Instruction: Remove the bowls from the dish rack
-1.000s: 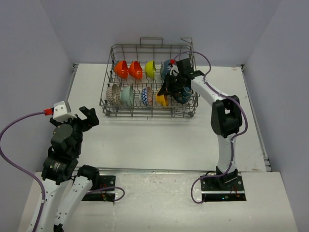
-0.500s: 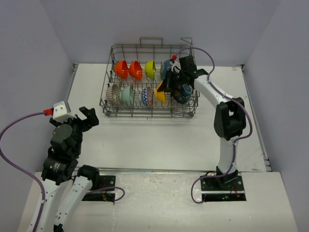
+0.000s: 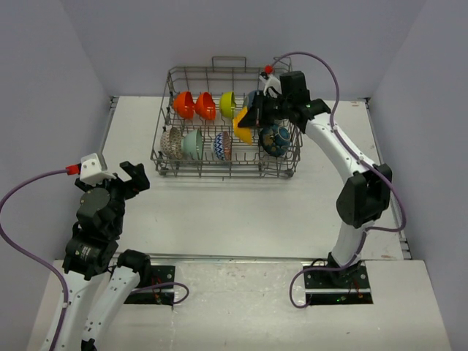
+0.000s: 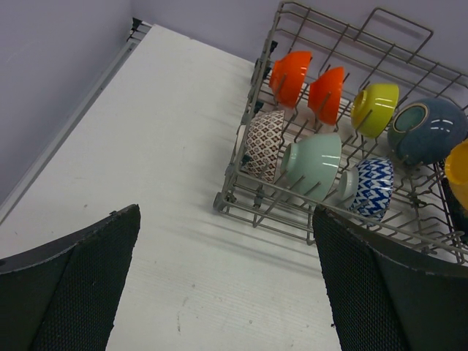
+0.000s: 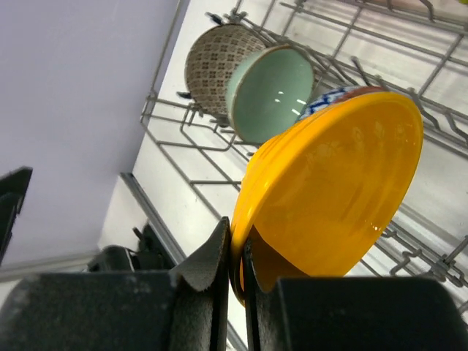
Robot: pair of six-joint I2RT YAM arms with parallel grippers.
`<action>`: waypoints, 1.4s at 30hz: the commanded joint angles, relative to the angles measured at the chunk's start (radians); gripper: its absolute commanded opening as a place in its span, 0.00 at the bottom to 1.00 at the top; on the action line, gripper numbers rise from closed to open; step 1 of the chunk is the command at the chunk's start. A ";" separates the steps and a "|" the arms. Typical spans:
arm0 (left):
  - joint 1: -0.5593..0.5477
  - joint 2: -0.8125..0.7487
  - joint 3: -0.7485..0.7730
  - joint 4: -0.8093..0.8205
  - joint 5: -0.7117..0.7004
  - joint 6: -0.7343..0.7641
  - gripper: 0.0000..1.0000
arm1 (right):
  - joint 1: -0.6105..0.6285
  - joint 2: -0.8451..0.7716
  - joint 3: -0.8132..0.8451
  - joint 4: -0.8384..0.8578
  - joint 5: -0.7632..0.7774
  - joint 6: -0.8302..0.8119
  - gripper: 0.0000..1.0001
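Note:
The grey wire dish rack (image 3: 228,170) stands at the back of the table. Its back row holds an orange bowl (image 3: 183,104), a red bowl (image 3: 205,106) and a yellow-green bowl (image 3: 228,104); a blue bowl (image 4: 428,130) sits beside them. In the front row are a cream patterned bowl (image 3: 170,140), a mint bowl (image 3: 193,143), a zigzag bowl (image 3: 222,145) and a dark teal bowl (image 3: 276,140). My right gripper (image 3: 252,117) is shut on the rim of a yellow bowl (image 5: 336,190), held above the rack. My left gripper (image 3: 131,175) hangs open and empty over the near left table.
The rack's handle loop (image 3: 229,61) rises at its far side, close to the back wall. White table (image 3: 241,208) stretches between the rack and the arm bases. Side walls close in on left and right.
My right gripper has lifted the yellow bowl up out of the front row and carried it slightly back. The left arm has not moved.

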 commanded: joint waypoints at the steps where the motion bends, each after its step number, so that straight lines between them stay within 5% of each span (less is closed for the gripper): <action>1: 0.008 0.000 0.001 0.032 -0.013 0.017 1.00 | 0.086 -0.175 0.051 -0.005 0.034 -0.150 0.00; 7: 0.009 0.005 0.007 0.020 -0.040 0.006 1.00 | 0.361 -0.297 0.006 -0.135 0.498 -0.371 0.00; 13: 0.068 -0.015 0.050 -0.083 -0.290 -0.115 1.00 | 0.726 -0.180 -0.060 -0.160 0.991 -0.512 0.00; 17: 0.071 -0.055 0.081 -0.181 -0.456 -0.211 1.00 | 0.831 0.000 0.004 -0.178 1.134 -0.564 0.00; 23: 0.071 -0.115 0.103 -0.266 -0.563 -0.305 1.00 | 0.912 0.159 0.057 -0.187 1.176 -0.577 0.00; 42: 0.069 -0.110 0.104 -0.267 -0.561 -0.298 1.00 | 0.986 0.427 0.200 -0.246 1.101 -0.575 0.08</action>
